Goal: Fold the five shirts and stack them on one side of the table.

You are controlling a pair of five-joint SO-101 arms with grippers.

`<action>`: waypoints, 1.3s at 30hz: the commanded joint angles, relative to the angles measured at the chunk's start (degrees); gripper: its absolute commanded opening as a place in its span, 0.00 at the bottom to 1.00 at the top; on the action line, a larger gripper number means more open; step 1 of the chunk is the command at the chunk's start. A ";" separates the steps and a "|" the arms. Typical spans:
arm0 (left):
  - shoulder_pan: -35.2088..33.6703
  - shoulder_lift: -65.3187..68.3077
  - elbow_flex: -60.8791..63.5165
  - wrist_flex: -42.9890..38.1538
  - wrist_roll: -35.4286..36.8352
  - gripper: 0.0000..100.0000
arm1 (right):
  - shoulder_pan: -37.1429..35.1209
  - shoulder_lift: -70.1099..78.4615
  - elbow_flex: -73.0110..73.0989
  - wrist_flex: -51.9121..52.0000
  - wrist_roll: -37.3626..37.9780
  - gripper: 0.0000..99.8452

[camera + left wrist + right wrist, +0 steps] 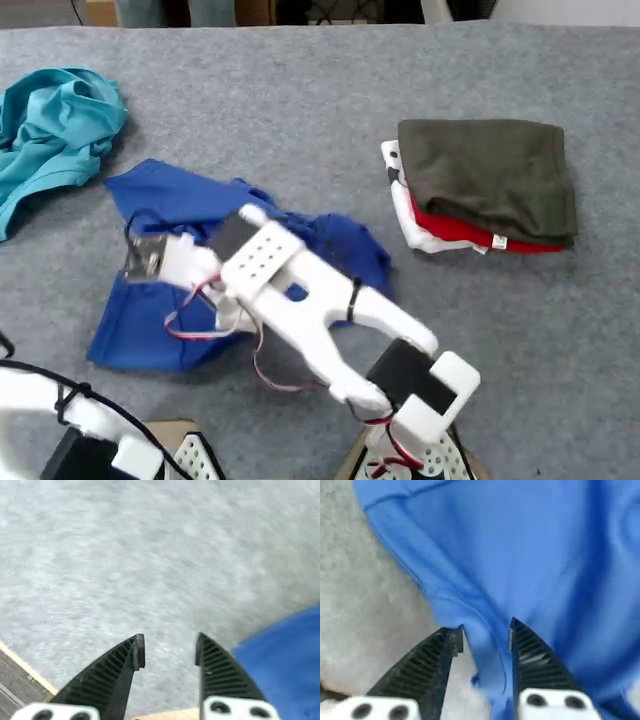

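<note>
A crumpled blue shirt [150,320] lies left of centre on the grey table [300,90]. My right gripper [135,255] is stretched out over its left part. In the right wrist view the right gripper [484,630] is part open, with a fold of the blue shirt [520,555] between its fingers. A teal shirt [55,125] lies bunched at the far left. Folded olive [490,175], red [450,228] and white [420,235] shirts are stacked at the right. My left gripper [167,647] hangs open over bare table, beside the blue shirt's edge [285,655].
The left arm's base [70,425] and cables sit at the near left corner. The right arm's white links [330,320] cross over the blue shirt. The table's wooden edge [15,685] is close behind the left gripper. Bare felt lies between the blue shirt and the stack.
</note>
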 commanded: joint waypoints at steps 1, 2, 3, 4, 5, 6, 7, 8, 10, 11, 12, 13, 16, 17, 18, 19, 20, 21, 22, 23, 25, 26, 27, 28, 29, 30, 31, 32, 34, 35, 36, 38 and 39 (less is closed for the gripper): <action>-1.45 -0.18 1.10 -2.99 -0.70 0.21 | -0.97 1.19 4.44 -11.96 3.16 0.15; -1.45 -0.18 1.36 -3.16 -0.70 0.21 | -0.97 2.95 5.14 -13.54 3.43 0.15; -1.45 -0.18 1.36 -3.08 -0.70 0.21 | -1.05 4.97 5.05 -13.71 3.69 0.15; -1.45 -0.18 1.54 -3.08 -0.70 0.21 | -1.05 6.81 4.70 -13.45 3.78 0.15; -1.45 -0.18 1.54 -3.08 -0.70 0.21 | -1.05 8.40 4.09 -12.84 3.69 0.15; -1.45 -0.18 1.54 -3.08 -0.70 0.21 | -0.97 9.89 3.30 -12.22 3.52 0.15; -1.45 -0.18 1.54 -3.08 -0.70 0.21 | -0.79 11.21 2.24 -11.25 3.34 0.14; -1.45 -0.18 1.63 -3.08 -0.70 0.21 | -0.79 12.18 1.10 -9.93 3.25 0.11; -1.19 -0.18 1.63 -3.08 -0.70 0.21 | -0.79 12.62 -1.63 -7.21 2.02 0.01; -1.19 -0.18 1.63 -3.08 -0.70 0.21 | -0.79 12.62 -3.21 -5.98 0.09 0.02; -1.19 -0.18 1.63 -3.08 -0.70 0.21 | -0.79 12.62 -4.97 -4.75 -1.85 0.03; -1.19 -0.18 1.63 -3.08 -0.70 0.21 | -0.79 12.62 -7.16 -3.25 -3.69 0.01; -1.45 -0.18 1.36 -3.16 -0.79 0.21 | -0.88 12.62 -15.87 3.25 -6.59 0.01; -1.54 -0.18 1.27 -3.25 -0.79 0.21 | -0.97 12.62 -19.56 5.54 -7.03 0.01; -1.71 -0.18 1.27 -3.96 -0.79 0.21 | -0.97 12.62 -23.43 7.74 -7.74 0.01; -2.42 -0.18 1.45 -4.84 -0.79 0.21 | -1.05 12.62 -27.82 9.85 -8.79 0.01; -3.65 -0.18 1.36 -5.63 -0.44 0.21 | -1.05 12.62 -32.22 11.69 -9.93 0.01; -4.97 -0.18 1.27 -6.51 -0.44 0.21 | -1.14 12.62 -36.88 13.71 -11.16 0.01; -6.46 -0.18 1.27 -7.74 -0.44 0.21 | -1.23 12.70 -41.89 15.56 -12.13 0.01; -8.04 -0.18 1.45 -9.05 -0.44 0.21 | -1.67 12.97 -46.81 17.23 -13.01 0.01; -11.82 -0.18 1.27 -11.43 -0.44 0.21 | -2.55 13.14 -56.48 19.96 -14.68 0.01; -13.58 -0.18 1.27 -12.66 -0.44 0.21 | -3.25 13.14 -60.79 20.66 -15.74 0.01; -15.25 -0.18 1.27 -14.07 -0.44 0.21 | -4.31 13.14 -64.92 20.92 -16.79 0.01; -16.66 -0.18 1.27 -15.38 -0.44 0.21 | -5.19 13.14 -68.62 20.92 -17.93 0.01; -18.07 -0.18 1.36 -16.62 -0.44 0.21 | -6.33 13.14 -71.96 20.84 -19.16 0.01; -19.38 -0.18 1.45 -17.67 -0.35 0.21 | -7.65 13.14 -75.12 20.66 -20.31 0.01; -20.44 -0.18 1.63 -18.73 -0.35 0.21 | -8.88 13.14 -77.49 19.69 -21.63 0.01; -21.41 -0.18 1.71 -19.52 -0.35 0.21 | -10.11 13.14 -79.52 18.46 -23.38 0.01; -23.08 -0.09 1.71 -20.66 -0.35 0.21 | -12.22 13.14 -82.68 13.71 -27.25 0.01; -23.78 -0.09 1.71 -20.92 -0.35 0.21 | -12.75 13.14 -83.65 10.90 -29.45 0.01; -24.22 -0.09 1.71 -20.92 -0.35 0.21 | -12.84 13.14 -84.35 7.91 -31.65 0.01; -24.48 -0.09 1.71 -20.92 -0.35 0.21 | -12.66 13.14 -85.05 1.67 -36.22 0.01; -24.48 -0.09 1.71 -20.92 -0.35 0.21 | -12.04 13.14 -85.14 -0.88 -38.42 0.01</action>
